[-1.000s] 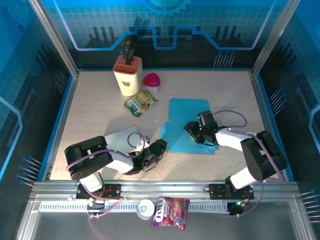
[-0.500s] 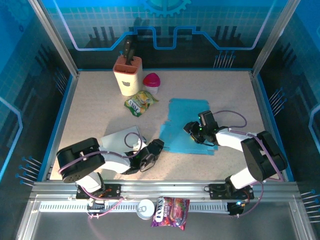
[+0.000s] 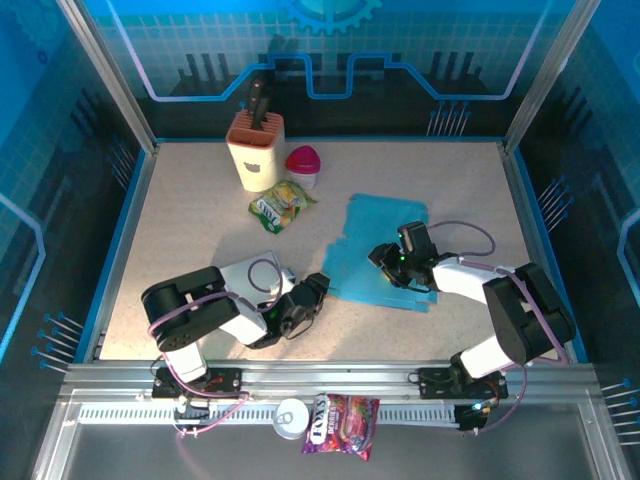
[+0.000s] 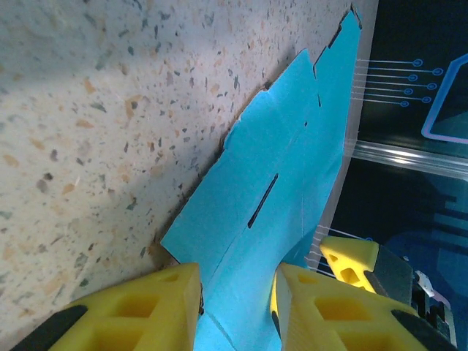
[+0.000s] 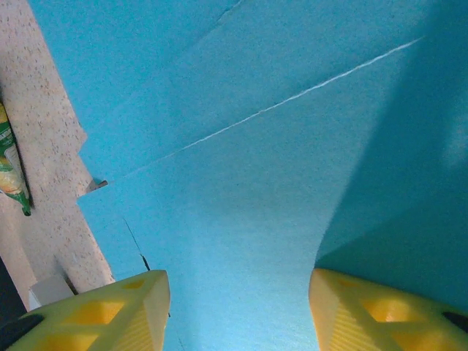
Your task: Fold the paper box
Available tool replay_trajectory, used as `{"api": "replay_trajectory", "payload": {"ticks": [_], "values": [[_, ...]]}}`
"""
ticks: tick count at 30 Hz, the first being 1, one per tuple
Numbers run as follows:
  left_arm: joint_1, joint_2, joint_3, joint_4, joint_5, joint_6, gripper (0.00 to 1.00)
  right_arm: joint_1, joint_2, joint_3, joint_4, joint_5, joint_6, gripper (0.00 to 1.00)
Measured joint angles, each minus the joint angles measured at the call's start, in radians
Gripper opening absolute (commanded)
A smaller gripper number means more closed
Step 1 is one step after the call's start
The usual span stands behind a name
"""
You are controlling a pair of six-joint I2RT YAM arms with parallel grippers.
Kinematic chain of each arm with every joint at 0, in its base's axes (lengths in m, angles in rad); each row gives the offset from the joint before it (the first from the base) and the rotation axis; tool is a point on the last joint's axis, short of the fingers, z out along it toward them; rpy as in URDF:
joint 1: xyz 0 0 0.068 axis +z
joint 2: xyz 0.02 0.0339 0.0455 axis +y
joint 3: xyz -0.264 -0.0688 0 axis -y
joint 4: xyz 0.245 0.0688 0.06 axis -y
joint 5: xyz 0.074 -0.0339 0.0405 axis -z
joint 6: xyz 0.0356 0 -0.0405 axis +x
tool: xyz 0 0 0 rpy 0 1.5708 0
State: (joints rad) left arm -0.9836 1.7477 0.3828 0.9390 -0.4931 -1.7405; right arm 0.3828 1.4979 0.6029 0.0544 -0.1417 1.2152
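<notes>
1. Front rail: a tin can (image 3: 291, 417) touching a purple candy bag (image 3: 342, 422).
2. Left gripper (image 3: 318, 290) (image 4: 238, 292) is low at the near-left corner of the paper box (image 3: 375, 240) (image 4: 292, 168) (image 5: 241, 183). Its jaws are apart and straddle that corner.
3. Right gripper (image 3: 380, 258) (image 5: 238, 307) is over the sheet's middle-right, jaws wide apart, nothing clamped.
4. Paper box is an unfolded blue sheet lying mid-right on the tabletop (image 3: 200, 230), creases and a slot visible.
5. Back left: green snack packet (image 3: 282, 205), then pink-lidded cup (image 3: 303, 165) beside a knife block (image 3: 257, 150).
</notes>
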Motion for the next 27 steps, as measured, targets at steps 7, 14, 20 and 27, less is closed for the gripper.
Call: {"api": "replay_trajectory", "payload": {"ticks": [7,14,20,27], "values": [[0.001,-0.027,-0.004,-0.038,0.006,-0.011,0.37,-0.006,0.0,0.0,0.0,-0.019,-0.005,0.54],[0.004,-0.274,0.014,-0.385,-0.005,0.043,0.49,-0.013,-0.072,0.039,-0.091,-0.016,-0.128,0.65],[0.114,-0.36,0.172,-0.594,0.083,0.261,0.51,-0.17,-0.235,0.048,-0.192,-0.033,-0.288,0.71],[0.238,-0.23,0.39,-0.718,0.259,0.522,0.5,-0.495,-0.271,0.0,-0.274,-0.113,-0.448,0.74]]}}
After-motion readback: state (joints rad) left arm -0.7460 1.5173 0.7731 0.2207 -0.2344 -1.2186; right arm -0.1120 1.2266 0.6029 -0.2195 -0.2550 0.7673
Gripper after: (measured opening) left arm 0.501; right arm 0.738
